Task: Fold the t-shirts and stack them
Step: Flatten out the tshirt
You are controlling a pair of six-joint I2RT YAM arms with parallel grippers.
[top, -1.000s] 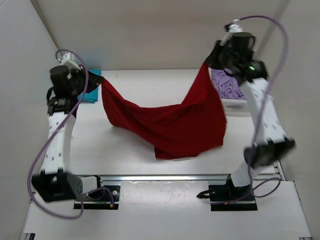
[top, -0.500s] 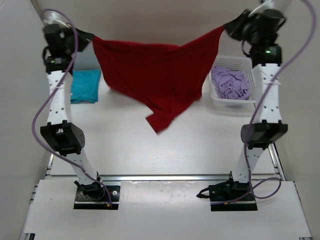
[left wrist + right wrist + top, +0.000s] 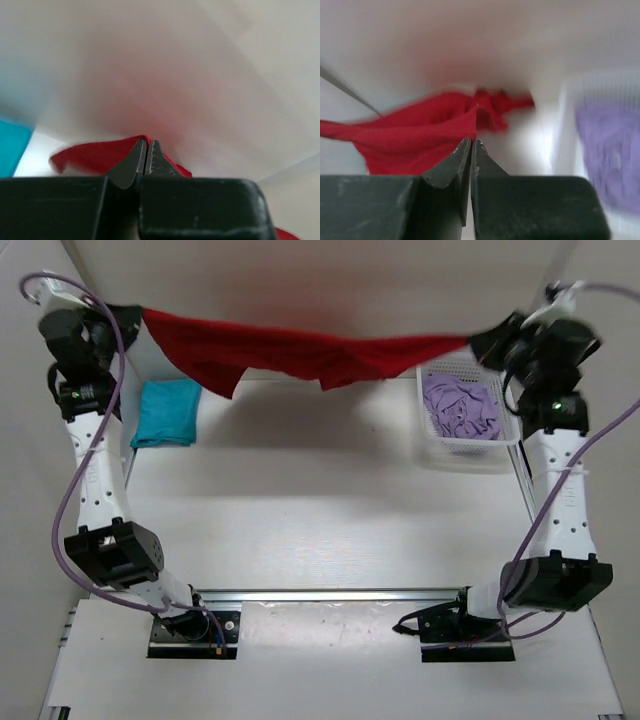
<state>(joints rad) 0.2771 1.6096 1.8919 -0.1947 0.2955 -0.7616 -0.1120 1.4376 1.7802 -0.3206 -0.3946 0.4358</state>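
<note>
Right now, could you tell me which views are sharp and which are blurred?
Top external: table and basket sharp, moving grippers and red shirt blurred, the shirt casting a soft shadow on the table. Left wrist: left gripper crisp, background smeared. Right wrist: right gripper crisp, shirt and basket blurred.

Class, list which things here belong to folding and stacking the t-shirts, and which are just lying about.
Belongs to the job: dark red shirt, held between left gripper and right gripper; teal shirt; lilac shirt.
Lying about: white mesh basket.
</note>
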